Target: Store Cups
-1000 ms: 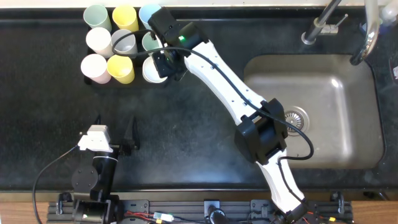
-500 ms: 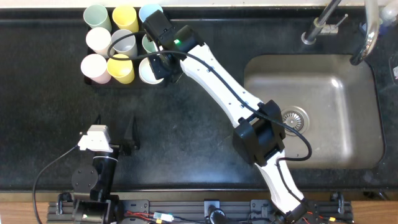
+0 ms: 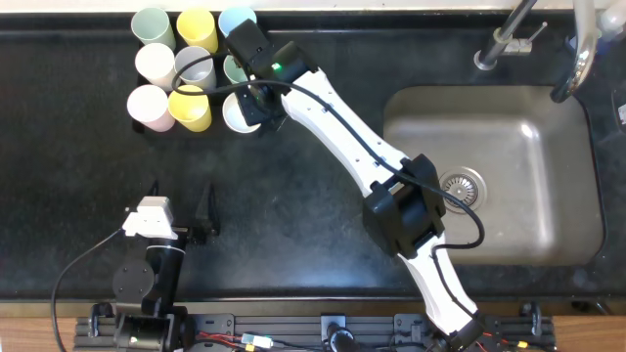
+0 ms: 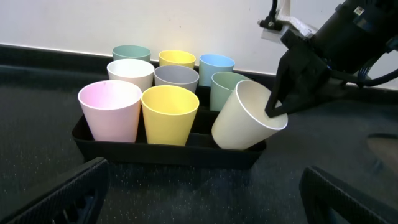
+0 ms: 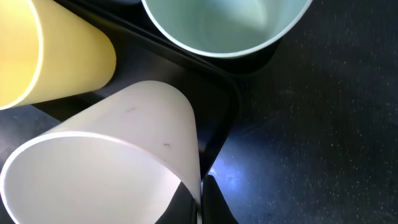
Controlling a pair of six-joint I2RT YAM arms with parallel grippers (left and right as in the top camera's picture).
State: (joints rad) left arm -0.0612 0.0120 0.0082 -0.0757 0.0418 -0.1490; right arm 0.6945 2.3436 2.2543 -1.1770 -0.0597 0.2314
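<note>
My right tool (image 4: 274, 112) grips the tilted white cup (image 4: 244, 124) at the free corner of the tray (image 4: 155, 154); next I should straighten and lower it.

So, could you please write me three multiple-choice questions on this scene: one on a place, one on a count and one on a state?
1. Where is the cream cup that the right hand holds?
A) At a corner of the tray, beside the front yellow cup
B) In the sink
C) On the counter by the left arm

2. How many upright cups stand in the tray?
A) Five
B) Eight
C) Eleven

3. How does the cream cup sit?
A) Upright
B) Tilted
C) Upside down

Answers:
1 A, its base dips into the corner slot next to the yellow cup.
2 B, three rows hold three, three and two.
3 B, its mouth leans outward while the right hand grips its rim.
</note>
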